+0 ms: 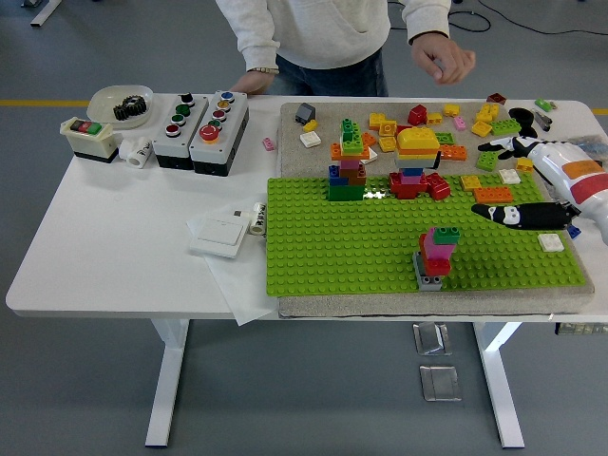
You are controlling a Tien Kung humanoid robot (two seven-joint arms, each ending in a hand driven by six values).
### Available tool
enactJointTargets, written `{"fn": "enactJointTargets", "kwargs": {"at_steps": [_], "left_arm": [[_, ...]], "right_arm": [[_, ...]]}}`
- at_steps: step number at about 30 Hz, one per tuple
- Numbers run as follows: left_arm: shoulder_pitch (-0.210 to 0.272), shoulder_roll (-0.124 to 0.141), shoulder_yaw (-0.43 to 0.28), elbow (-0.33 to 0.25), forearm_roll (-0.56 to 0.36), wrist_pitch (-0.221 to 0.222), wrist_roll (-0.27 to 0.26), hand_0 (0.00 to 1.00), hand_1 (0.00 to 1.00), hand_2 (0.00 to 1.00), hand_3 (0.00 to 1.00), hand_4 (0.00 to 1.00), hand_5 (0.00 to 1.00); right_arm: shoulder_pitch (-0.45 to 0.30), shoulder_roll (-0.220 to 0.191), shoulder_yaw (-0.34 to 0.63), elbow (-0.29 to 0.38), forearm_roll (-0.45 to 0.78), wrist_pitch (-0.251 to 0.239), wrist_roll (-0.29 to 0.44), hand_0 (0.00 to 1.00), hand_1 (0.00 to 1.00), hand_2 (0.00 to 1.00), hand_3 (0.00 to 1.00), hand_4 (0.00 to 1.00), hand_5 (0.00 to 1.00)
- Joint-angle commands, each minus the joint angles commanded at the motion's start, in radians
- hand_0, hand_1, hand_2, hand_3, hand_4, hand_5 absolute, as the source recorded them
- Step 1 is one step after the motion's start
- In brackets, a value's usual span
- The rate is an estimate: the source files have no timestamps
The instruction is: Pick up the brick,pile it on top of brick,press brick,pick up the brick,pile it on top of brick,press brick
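Green baseplate point(351, 242), brick stack point(435, 255), no legible writing

One head view looked forward and down from high on the robot's side, the whole surface point(114, 247) filling mid-frame.

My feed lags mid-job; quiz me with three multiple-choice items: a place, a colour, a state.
1. Where does the small brick stack stand?
A. near edge of the green baseplate
B. on the bare white table
C. in the bowl

2. What colour is the stack's top brick?
A. yellow
B. green
C. blue

3. The right hand is:
A. shut on the stack
B. pressing the stack
C. open, holding nothing

Answers: 1 A, it sits on the plate's front rows. 2 B, a green brick caps it. 3 C, fingers spread, clear of the stack.
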Motion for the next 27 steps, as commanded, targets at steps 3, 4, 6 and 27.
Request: {"fn": "enactJointTargets", "kwargs": {"at_steps": [3, 4, 6, 27], "left_arm": [[0.0, 0.0, -0.001, 0.0, 0.001, 0.0, 0.0, 0.839, 0.716, 0.599, 0.533, 0.526, 0.507], [0.001, 0.0, -0.005, 0.0, 0.006, -0.001, 0.001, 0.839, 0.716, 0.599, 0.533, 0.526, 0.507], [0.003, 0.0, -0.006, 0.0, 0.009, -0.002, 0.001, 0.833, 0.716, 0.598, 0.532, 0.526, 0.508], [-0.001, 0.004, 0.03, 0.0, -0.04, -0.002, -0.008, 0.829, 0.716, 0.597, 0.532, 0.526, 0.508]], "right_arm": [[0.006, 0.006, 0.007, -0.01, 0.043, -0.003, -0.003, 0.768, 0.748, 0.819, 0.824, 0.947, 0.522], [0.013, 0.014, 0.014, -0.023, 0.082, -0.007, -0.006, 0.768, 0.748, 0.819, 0.824, 0.947, 0.522], [0.019, 0.023, 0.02, -0.037, 0.162, -0.012, -0.006, 0.813, 0.784, 0.838, 0.84, 0.953, 0.559], [0.007, 0.037, 0.155, -0.075, 1.039, 0.068, 0.072, 0.848, 0.804, 0.847, 0.854, 0.998, 0.76]]}}
